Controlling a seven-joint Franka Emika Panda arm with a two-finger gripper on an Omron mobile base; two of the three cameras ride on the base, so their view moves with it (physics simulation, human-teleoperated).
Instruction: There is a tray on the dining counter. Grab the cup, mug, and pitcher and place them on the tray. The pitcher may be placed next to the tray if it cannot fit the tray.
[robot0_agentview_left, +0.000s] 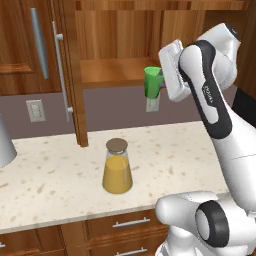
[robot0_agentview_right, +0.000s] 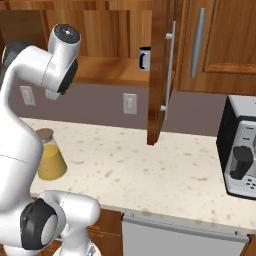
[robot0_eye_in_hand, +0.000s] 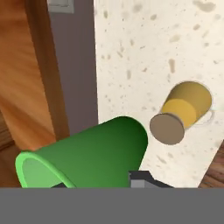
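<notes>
My gripper (robot0_agentview_left: 159, 83) is shut on the green cup (robot0_agentview_left: 151, 82), holding it in the air in front of the open wall cabinet, well above the counter. In the hand view the cup (robot0_eye_in_hand: 87, 153) lies across the bottom, with one dark finger (robot0_eye_in_hand: 141, 179) against its side. The pitcher (robot0_agentview_left: 117, 167) of orange liquid with a brown lid stands upright on the speckled counter below and left of the cup. It also shows beside my arm (robot0_agentview_right: 50, 159) and from above (robot0_eye_in_hand: 186, 109). The white mug (robot0_agentview_right: 144, 58) sits on the cabinet shelf. The tray and the dining counter are out of view.
The cabinet door (robot0_agentview_right: 160, 75) hangs open over the wall counter (robot0_agentview_left: 60, 175), with its long handle (robot0_agentview_left: 62, 75) on the far side. A silver and black appliance (robot0_agentview_right: 241, 150) stands at the counter's right end. A grey object (robot0_agentview_left: 5, 145) sits at the left edge. Drawers run below.
</notes>
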